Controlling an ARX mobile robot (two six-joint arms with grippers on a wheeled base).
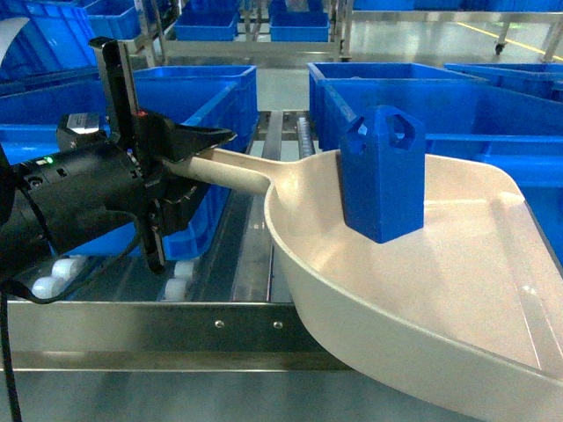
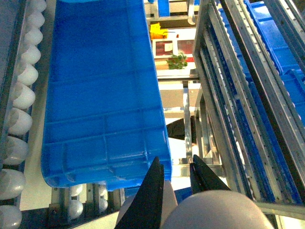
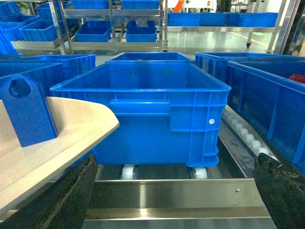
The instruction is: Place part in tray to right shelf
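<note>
Left pincer point(image 1: 189, 171) clamped on tray point(image 1: 422, 272) handle; right pincer point(image 3: 174, 191) spread wide, empty. Part point(image 1: 383, 171) upright in tray, held above right shelf point(image 1: 158, 325) front rail. Risk: any tilt topples part or slides it out the open mouth

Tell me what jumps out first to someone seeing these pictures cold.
The bright blue part stands upright in the cream tray, which fills the lower right of the head view. The left gripper clamps the tray's long handle at left, holding it above the steel front rail of the right shelf. Behind, large blue crates sit on white rollers.
</note>
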